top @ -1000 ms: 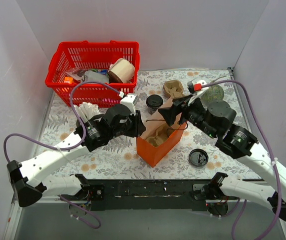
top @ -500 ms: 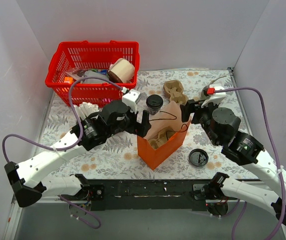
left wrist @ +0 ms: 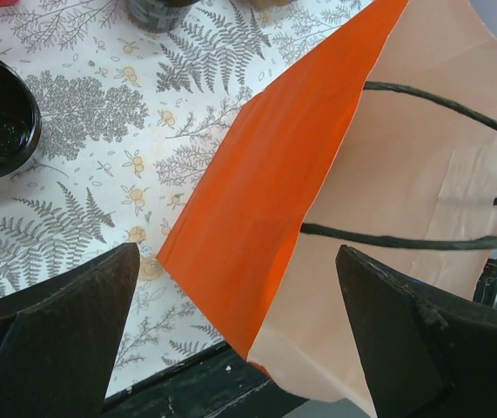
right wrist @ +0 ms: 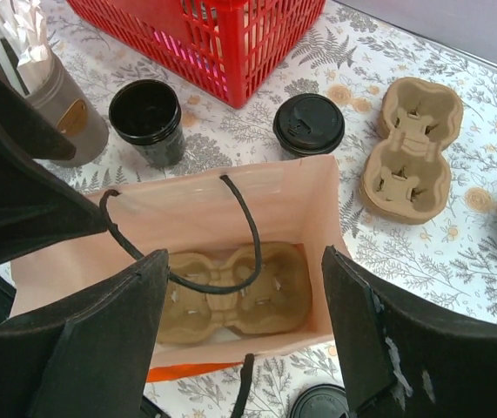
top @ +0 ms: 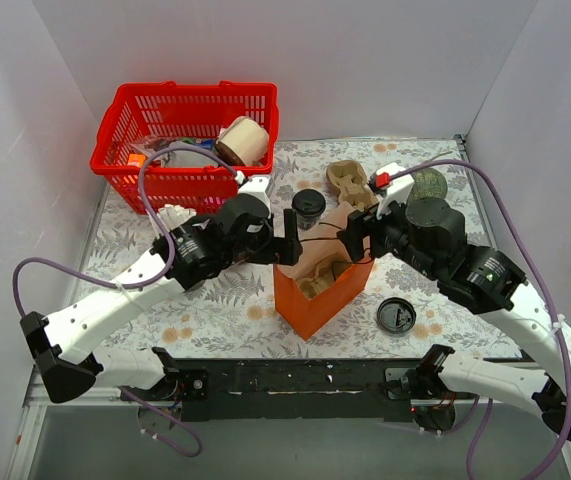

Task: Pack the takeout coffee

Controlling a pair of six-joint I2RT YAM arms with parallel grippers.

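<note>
On counter, at ten o'clock from bag mouth: takeout coffee (right wrist: 146,117), upright, unlidded, just beside grey cup (right wrist: 57,96). Sits outside orange bag (top: 305,300), with cardboard tray (right wrist: 235,300) ready inside. Left tool (left wrist: 238,255) and right tool (right wrist: 244,261) both spread wide, empty, flanking bag mouth at ten and two, likely to keep it open.

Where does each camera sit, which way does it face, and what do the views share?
Top external: high behind the bases, looking down; the left arm and right arm reach to the orange bag.
Left wrist: on the left arm, looking down at the bag's orange side and open mouth; its own fingers fill the bottom corners.
Right wrist: looking down into the bag, toward the red basket; its own fingers frame the bottom.
Shared: both wrist views show the bag and the open black cup.
</note>
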